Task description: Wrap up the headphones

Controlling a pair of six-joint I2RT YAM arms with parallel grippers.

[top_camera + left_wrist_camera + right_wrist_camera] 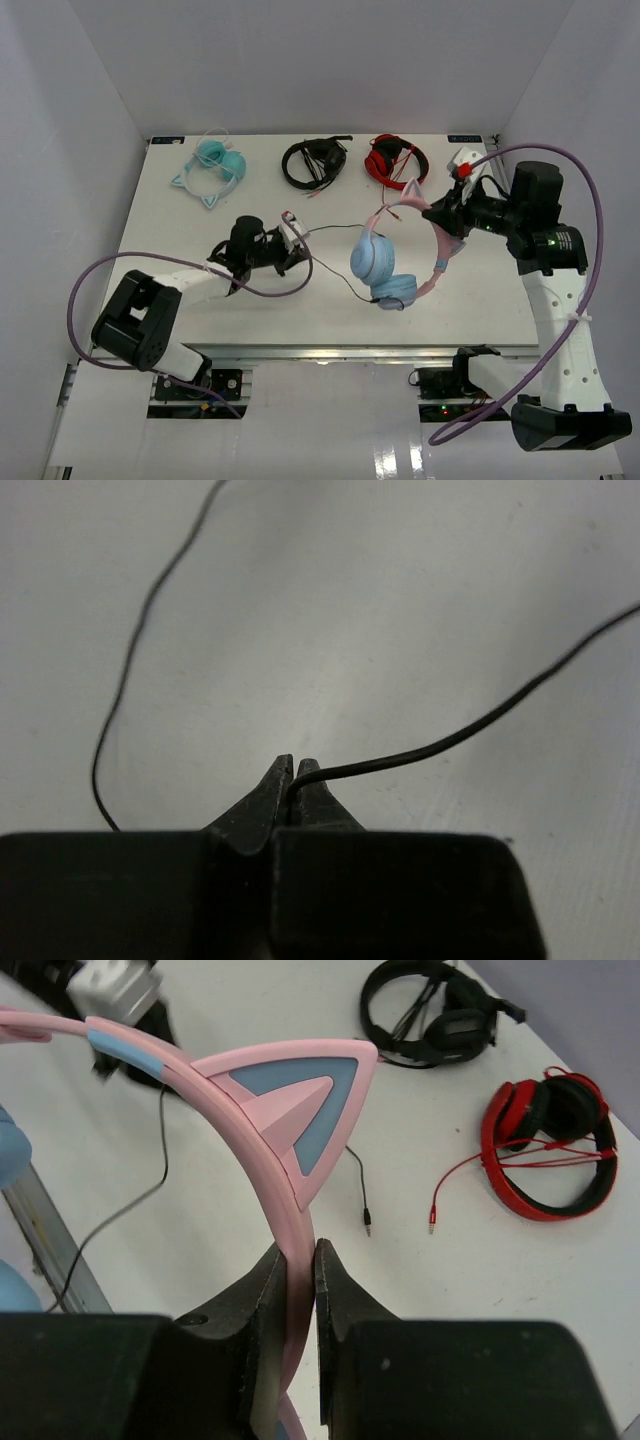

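Note:
The headphones (385, 268) have a pink cat-eared headband (290, 1130) and light blue ear cups, and hang above the table's middle. My right gripper (437, 217) is shut on the headband, its jaws pressed against the pink band (297, 1255) just below one ear. The thin black cable (335, 280) runs from the lower cup in a loop to the left. My left gripper (296, 250) is shut on the cable, which comes out between the closed tips (292, 770) and curves off to the right (470, 730).
Along the far edge lie an all-teal cat-eared pair (212, 170), a black pair (313, 162) and a red pair (395, 160) with loose cords. A black plug (368, 1222) and a red plug (433, 1222) lie on the table near them.

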